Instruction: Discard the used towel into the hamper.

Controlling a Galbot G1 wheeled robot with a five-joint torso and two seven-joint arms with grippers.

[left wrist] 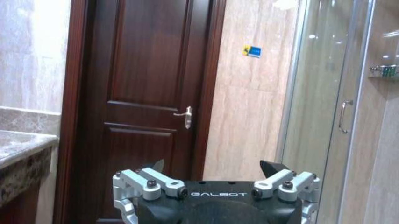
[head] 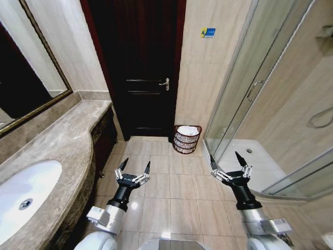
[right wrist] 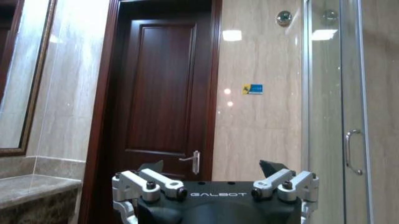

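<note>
The hamper [head: 187,140], a small round dark red-brown wire basket, stands on the tiled floor against the wall, between the dark door and the shower. A white towel [head: 188,130] lies bunched inside its top. My left gripper [head: 136,165] hangs open and empty above the floor tiles, well short of the hamper and to its left. My right gripper [head: 225,159] is open and empty too, nearer me and to the hamper's right. In the left wrist view the left gripper [left wrist: 213,165] faces the door; in the right wrist view the right gripper [right wrist: 212,164] faces the door and wall.
A marble vanity counter [head: 62,146] with a white sink [head: 23,198] runs along the left under a framed mirror [head: 26,78]. The dark wooden door [head: 140,67] is shut. A glass shower enclosure [head: 250,104] fills the right. Beige floor tiles [head: 171,192] lie between.
</note>
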